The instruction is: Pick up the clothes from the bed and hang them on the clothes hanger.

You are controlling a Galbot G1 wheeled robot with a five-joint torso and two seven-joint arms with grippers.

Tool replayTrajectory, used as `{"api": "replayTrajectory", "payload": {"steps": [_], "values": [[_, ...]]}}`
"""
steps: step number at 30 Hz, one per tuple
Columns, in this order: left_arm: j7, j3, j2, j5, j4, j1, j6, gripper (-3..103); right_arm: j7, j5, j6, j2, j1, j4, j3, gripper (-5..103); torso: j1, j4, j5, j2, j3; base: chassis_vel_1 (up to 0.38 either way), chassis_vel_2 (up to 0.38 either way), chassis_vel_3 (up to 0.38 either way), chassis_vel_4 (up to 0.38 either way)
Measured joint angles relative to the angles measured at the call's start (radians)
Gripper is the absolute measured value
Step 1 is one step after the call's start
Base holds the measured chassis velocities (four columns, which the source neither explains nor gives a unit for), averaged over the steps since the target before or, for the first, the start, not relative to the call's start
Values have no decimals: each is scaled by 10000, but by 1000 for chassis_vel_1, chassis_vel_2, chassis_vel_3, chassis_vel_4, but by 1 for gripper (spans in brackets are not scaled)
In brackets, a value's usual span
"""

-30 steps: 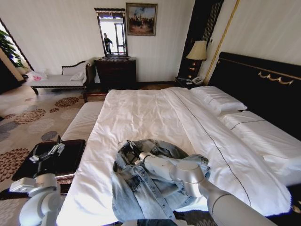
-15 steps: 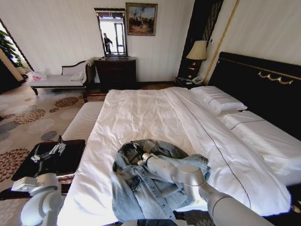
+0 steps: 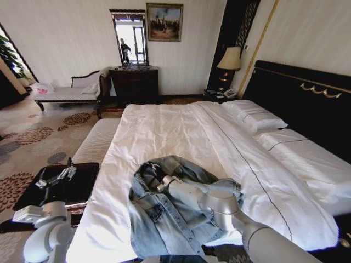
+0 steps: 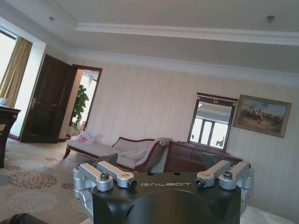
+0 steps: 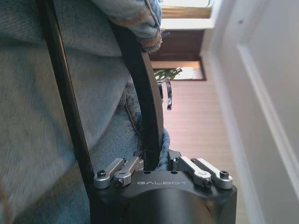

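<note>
The light-blue denim clothes [image 3: 164, 213] lie crumpled on the near end of the bed [image 3: 164, 131]. My right gripper [image 3: 162, 182] is buried in the collar folds. In the right wrist view the right gripper [image 5: 150, 164] is shut on a black arm of the clothes hanger [image 5: 142, 93], with denim [image 5: 32, 116] draped over and around it. The hanger's silver hook [image 5: 167, 93] pokes out past the cloth. My left gripper [image 3: 55, 178] is held up beside the bed at the lower left; in its wrist view the left gripper [image 4: 163, 179] is open and holds nothing.
A dark low table [image 3: 77, 183] stands by the bed's left side under the left arm. Pillows [image 3: 255, 116] and the black headboard [image 3: 307, 93] lie to the right. A chaise [image 3: 66, 93], a dresser [image 3: 134, 82] and a lamp [image 3: 230, 59] line the far wall.
The jacket's upper folds have bulged up and spread toward the far side of the bed as the right gripper shifted slightly inside the collar. The left arm has barely moved.
</note>
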Motion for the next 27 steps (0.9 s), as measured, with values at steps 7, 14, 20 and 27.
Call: {"api": "replayTrajectory", "payload": {"steps": [7,14,20,27], "values": [[-19,15,82,-9,-69,-50,88,100,386,321,-162,-735,336,1673,649,22,-1,0,1,0,0,0,0,0,0],[-117,151,143,35,-158,-165,273,100,683,680,-315,-1666,708,3529,1638,22,1,1,1,0,1,0,0,0,0],[-195,356,143,218,-249,-246,426,100,439,861,30,-2318,985,4927,2681,22,0,2,3,0,1,0,0,0,0],[-268,543,122,458,-389,-215,546,100,-186,1098,685,-3075,1127,5867,4479,22,0,2,5,0,0,0,0,0,0]]}}
